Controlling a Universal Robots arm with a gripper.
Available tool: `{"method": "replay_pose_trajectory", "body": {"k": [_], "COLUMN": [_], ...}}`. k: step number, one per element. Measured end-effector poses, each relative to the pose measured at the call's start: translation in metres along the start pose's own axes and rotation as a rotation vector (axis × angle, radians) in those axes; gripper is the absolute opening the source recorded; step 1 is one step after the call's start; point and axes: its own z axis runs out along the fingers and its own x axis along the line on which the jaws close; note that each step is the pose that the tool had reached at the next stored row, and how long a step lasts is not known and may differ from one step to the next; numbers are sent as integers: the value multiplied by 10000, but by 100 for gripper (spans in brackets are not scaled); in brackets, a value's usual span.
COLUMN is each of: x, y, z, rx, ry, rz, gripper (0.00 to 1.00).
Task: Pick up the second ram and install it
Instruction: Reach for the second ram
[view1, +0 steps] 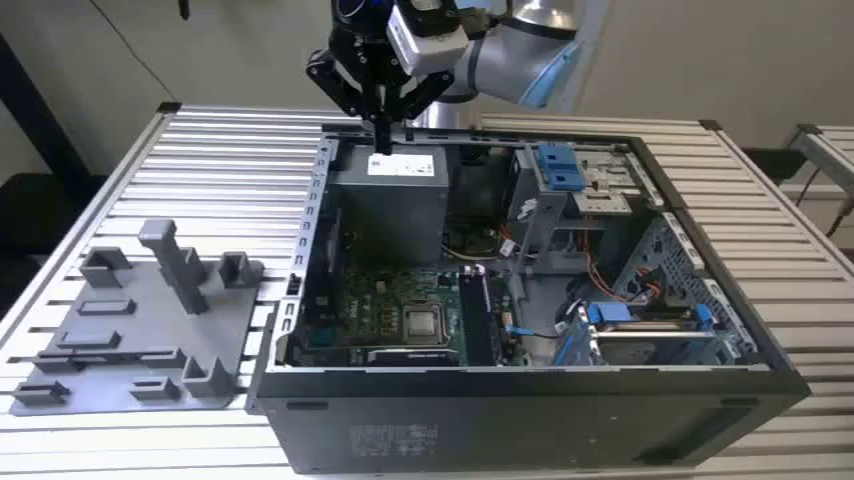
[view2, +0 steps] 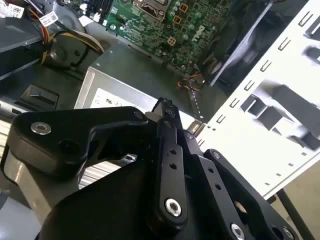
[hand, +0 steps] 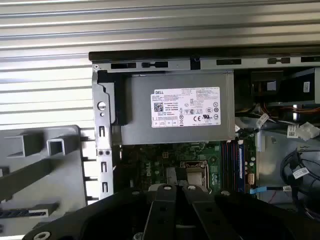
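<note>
My gripper (view1: 383, 146) hangs above the far end of the open computer case (view1: 534, 400), over the grey power supply (view1: 400, 200). Its two black fingers are pressed together with nothing between them, as both wrist views show at the gripper (view2: 166, 106) and the gripper (hand: 175, 188). A dark ram stick (view1: 477, 315) stands upright in the slots beside the processor socket on the green motherboard (view1: 380, 300). In the first wrist view a stick with a bluish label (hand: 241, 161) sits in those slots. I cannot tell whether it is the second ram.
A grey parts fixture (view1: 134, 340) with posts and slots lies on the slatted table at the exterior view's left. Inside the case are blue drive brackets (view1: 561, 165), cables (view1: 627, 290) and a drive cage at the exterior view's right. The case walls stand tall around the board.
</note>
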Motion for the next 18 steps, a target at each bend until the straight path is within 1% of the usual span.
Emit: {"method": "replay_pose_trajectory", "body": {"k": [12, 13, 18], "x": [0, 1, 1], "y": [-4, -4, -5], "z": [0, 1, 2], "rx": [-4, -3, -3], "ry": [1, 14, 22], "rz": [0, 1, 1], "gripper": [11, 11, 11]}}
